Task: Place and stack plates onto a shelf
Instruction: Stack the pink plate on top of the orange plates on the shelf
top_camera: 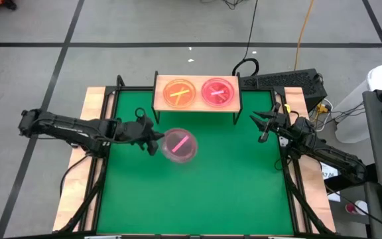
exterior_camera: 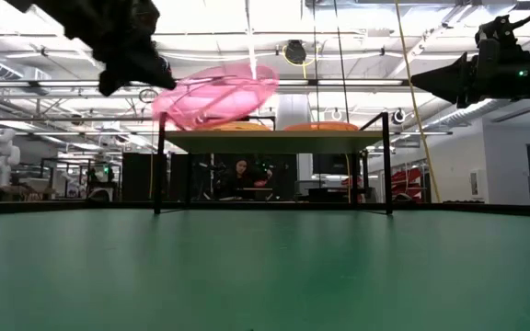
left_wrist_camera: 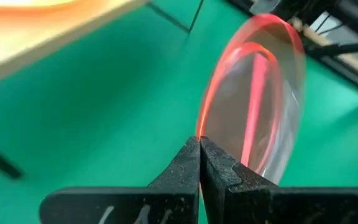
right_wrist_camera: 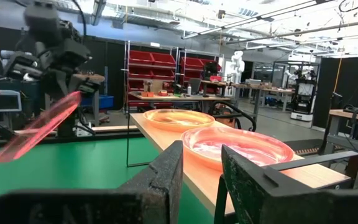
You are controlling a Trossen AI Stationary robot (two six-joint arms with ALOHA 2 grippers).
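The left gripper [top_camera: 152, 141] is pinching the rim of a pink plate [top_camera: 180, 145], carrying it tilted in the air just in front of the shelf [top_camera: 196, 106], which is holding an orange plate [top_camera: 179, 93] and another pink plate [top_camera: 217, 91]. It looks light, stiff and slippery, so an edge grip suits it. The right gripper [top_camera: 264, 126] is waiting with its fingers apart beside the shelf.

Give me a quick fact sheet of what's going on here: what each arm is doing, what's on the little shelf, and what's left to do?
left gripper: shut on the rim of the pink plate, holding it tilted in the air above the green table
right gripper: open, empty, waiting near the shelf's right end
shelf: carries an orange plate and a red-pink plate, side by side
left to do: pink plate not yet on the shelf
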